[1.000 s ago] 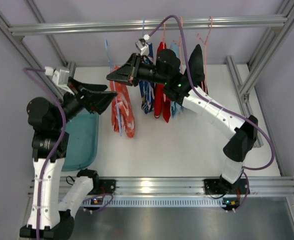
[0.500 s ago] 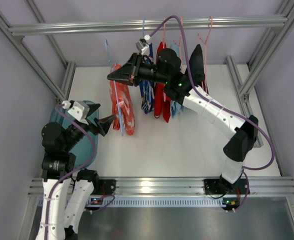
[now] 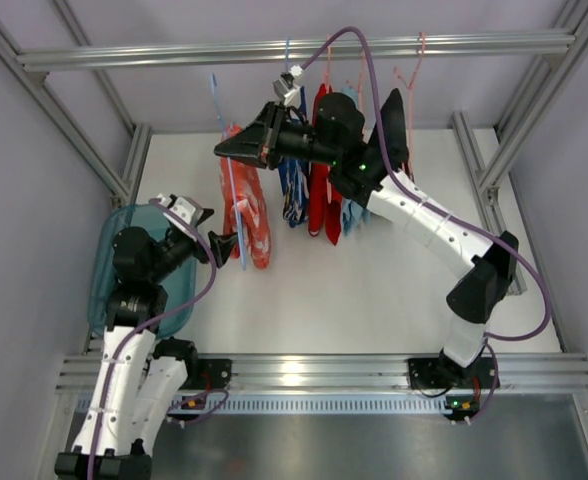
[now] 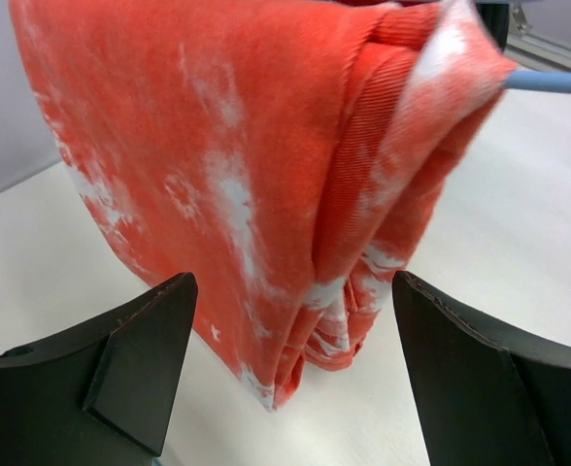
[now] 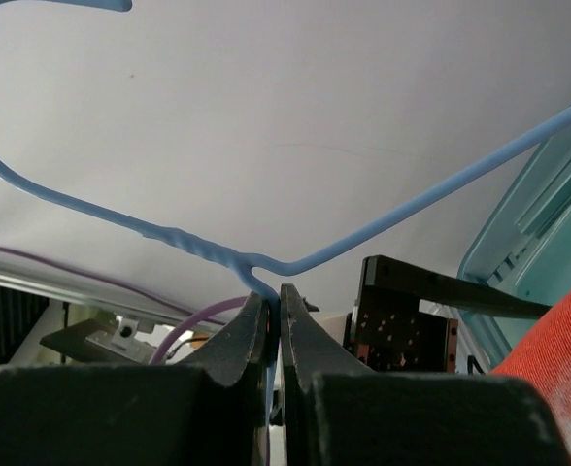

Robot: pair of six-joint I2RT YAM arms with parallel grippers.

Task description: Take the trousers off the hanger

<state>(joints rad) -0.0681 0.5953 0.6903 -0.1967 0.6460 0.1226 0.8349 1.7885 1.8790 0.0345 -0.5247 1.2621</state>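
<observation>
orange-red white-mottled trousers [image 3: 246, 215] draped folded over thin light-blue hanger [image 5: 295, 254], hanging upright

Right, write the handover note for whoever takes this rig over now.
Right pincer: shut on the hanger at its neck.
Left pincer: open, jaws either side of the lower folded end of the trousers, not gripping.
Done: hanger secured, left arm lined up; the trousers are still draped over the hanger.
Left: close the left pincer on the trousers, then pull them off the hanger, probably down and away.
</observation>
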